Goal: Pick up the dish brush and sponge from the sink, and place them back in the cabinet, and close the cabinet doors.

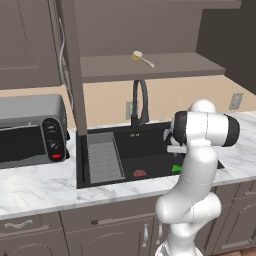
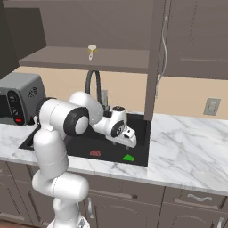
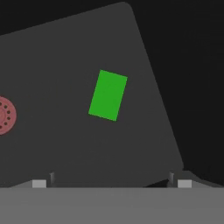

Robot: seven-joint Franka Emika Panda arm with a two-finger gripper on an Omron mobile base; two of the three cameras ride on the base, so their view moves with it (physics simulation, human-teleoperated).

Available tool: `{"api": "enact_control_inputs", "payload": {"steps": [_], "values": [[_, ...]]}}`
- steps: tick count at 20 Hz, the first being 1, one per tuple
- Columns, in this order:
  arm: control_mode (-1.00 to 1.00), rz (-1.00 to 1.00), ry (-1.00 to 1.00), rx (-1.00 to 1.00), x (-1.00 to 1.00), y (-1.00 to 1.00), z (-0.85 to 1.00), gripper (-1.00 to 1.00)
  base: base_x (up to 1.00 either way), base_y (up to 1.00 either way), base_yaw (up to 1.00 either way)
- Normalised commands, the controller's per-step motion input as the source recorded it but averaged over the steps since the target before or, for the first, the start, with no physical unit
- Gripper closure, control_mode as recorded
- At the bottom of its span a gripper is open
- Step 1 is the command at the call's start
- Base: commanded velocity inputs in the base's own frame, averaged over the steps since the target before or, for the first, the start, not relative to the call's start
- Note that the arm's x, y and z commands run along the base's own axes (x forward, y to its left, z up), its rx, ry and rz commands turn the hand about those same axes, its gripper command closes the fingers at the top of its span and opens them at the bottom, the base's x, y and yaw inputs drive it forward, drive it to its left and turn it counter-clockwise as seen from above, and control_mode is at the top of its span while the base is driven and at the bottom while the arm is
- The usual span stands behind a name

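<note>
I've got the gripper [image 3: 111,183] spread wide, empty, hovering over the sponge [image 3: 107,95] lying flat on the sink [image 1: 150,141] floor, right of the red drain [image 3: 5,115]. Dish brush [image 1: 142,58] sits on the cabinet [image 1: 165,65] shelf.

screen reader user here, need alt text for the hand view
A green sponge lies flat on the dark floor of the sink, directly below the camera. The red drain sits at the left edge. The open pincer hangs above, its two fingertips wide apart, touching nothing.
</note>
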Motion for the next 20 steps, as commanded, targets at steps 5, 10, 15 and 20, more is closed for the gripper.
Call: {"api": "enact_control_inputs", "payload": {"steps": [5,10,15,20], "values": [[-1.00,0.00,0.00,0.00,0.06,0.00,-0.20,-1.00,0.00,0.00,0.00],[-1.00,0.00,0.00,0.00,0.05,0.00,-0.20,-1.00,0.00,0.00,0.00],[-1.00,0.00,0.00,0.00,0.06,0.00,-0.20,-1.00,0.00,0.00,0.00],[-1.00,0.00,0.00,0.00,0.01,0.00,-0.17,-1.00,0.00,0.00,0.00]]}}
